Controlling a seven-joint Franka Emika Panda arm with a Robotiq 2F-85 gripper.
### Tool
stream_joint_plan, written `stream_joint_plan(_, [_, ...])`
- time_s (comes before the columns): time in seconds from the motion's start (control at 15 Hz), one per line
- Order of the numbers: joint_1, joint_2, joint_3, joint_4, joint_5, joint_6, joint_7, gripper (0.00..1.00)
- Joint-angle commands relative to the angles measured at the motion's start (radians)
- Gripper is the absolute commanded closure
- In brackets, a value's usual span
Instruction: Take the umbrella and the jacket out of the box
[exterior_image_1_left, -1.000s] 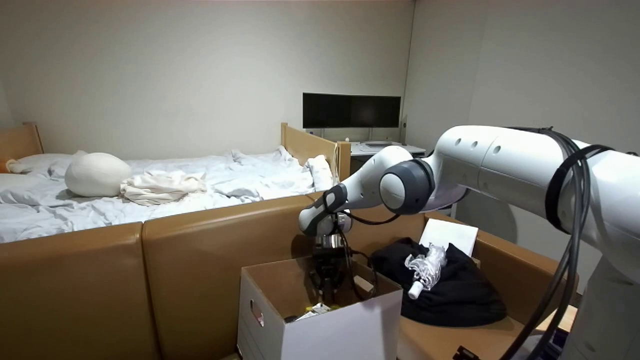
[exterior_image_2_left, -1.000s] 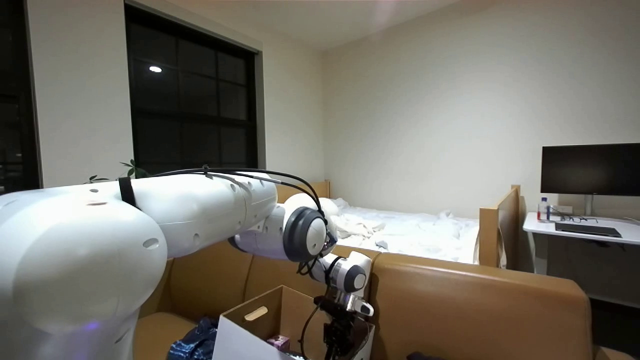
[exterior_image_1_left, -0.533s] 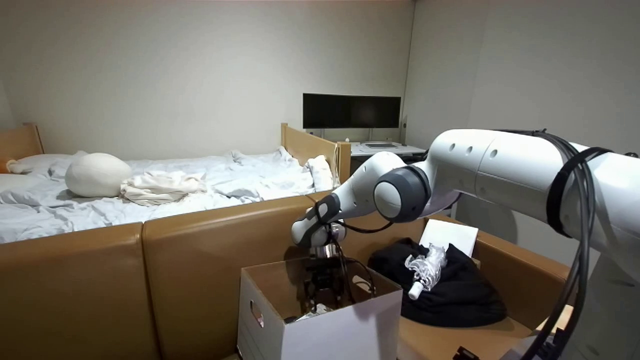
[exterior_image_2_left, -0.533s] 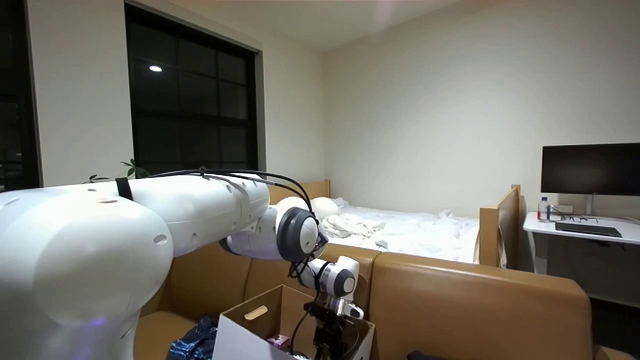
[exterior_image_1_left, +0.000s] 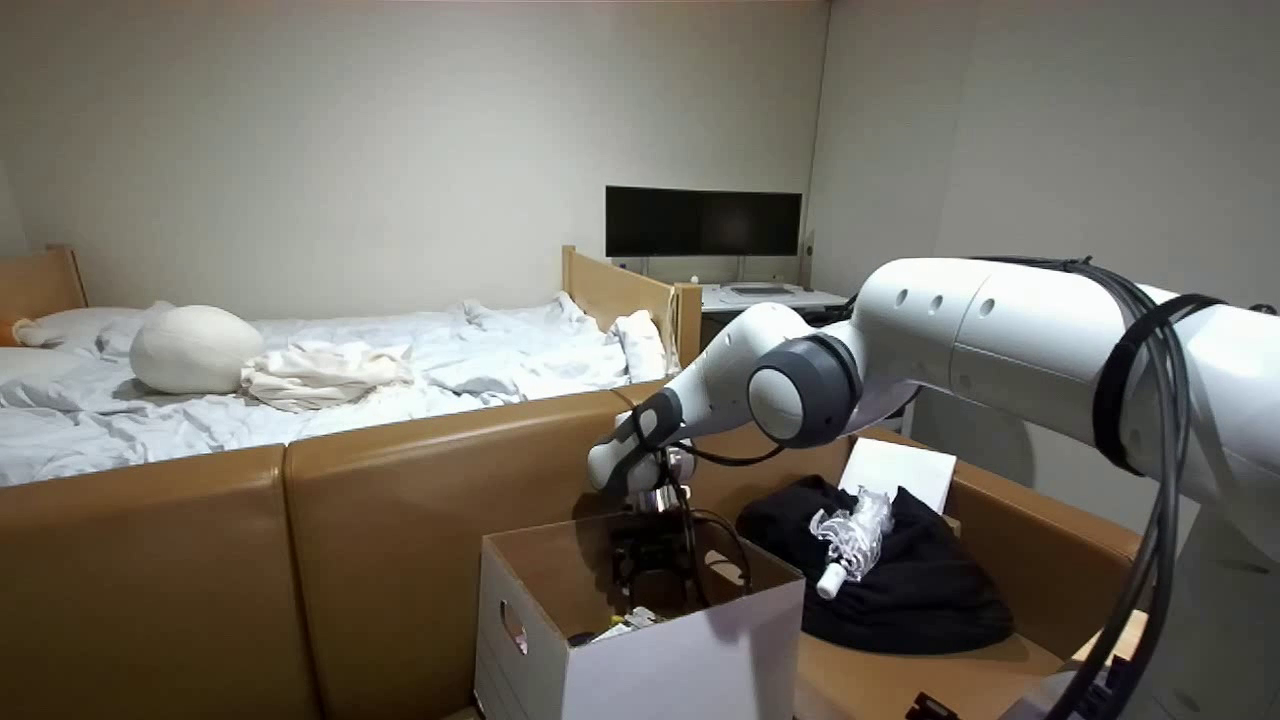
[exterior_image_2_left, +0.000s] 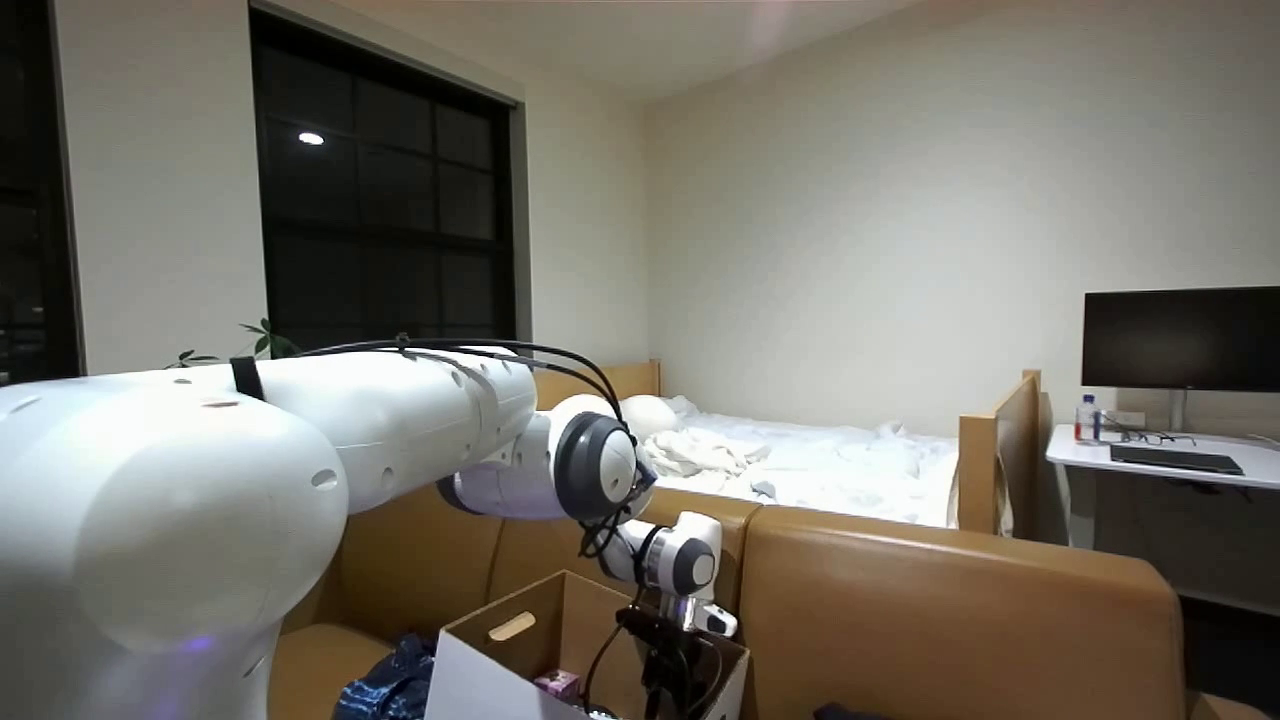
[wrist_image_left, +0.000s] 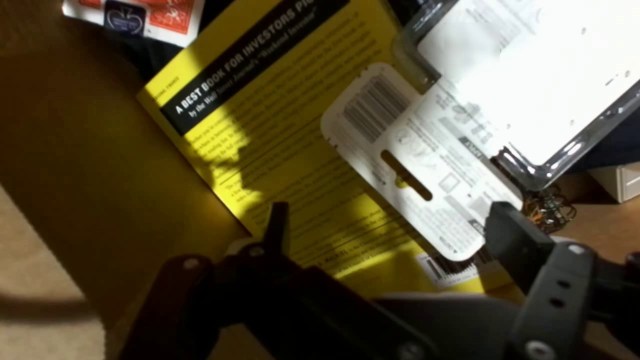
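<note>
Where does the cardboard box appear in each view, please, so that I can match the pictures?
In an exterior view: the box, bottom centre, white sides showing.
In an exterior view: the box at the bottom, slightly left of centre.
In the wrist view: its brown inner wall at left.
Shared landmark: the fingers, inside the box, partly visible in both exterior views.

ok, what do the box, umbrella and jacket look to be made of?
Box: likely cardboard, matte; white outside, brown inside, thin straight walls.
Umbrella: probably thin plastic film, glossy; crinkled, with bright highlights. Its white end: maybe hard plastic, smooth.
Jacket: looks like soft fabric, matte black; slumped, no shine. Can't tell the fibre.
</note>
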Motion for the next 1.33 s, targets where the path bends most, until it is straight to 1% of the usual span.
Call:
stream_joint_plan(0.0, [0.004,0.0,0.003,-0.025,-0.018,-0.019,0.016,0.0])
stream_joint_plan(0.2, [0.002,0.001,0.016,-0.038,-0.016,-0.04,-0.014,0.0])
stream_joint_plan(0.6, [0.013,0.002,0.07,-0.041,-0.023,-0.058,-0.155,0.0])
stream_joint_plan(0.93, [0.027,0.002,0.088,-0.043,-0.027,-0.092,-0.23,0.0])
stream_joint_plan(1.27, [0.029,0.002,0.099,-0.041,-0.031,-0.089,-0.307,0.0])
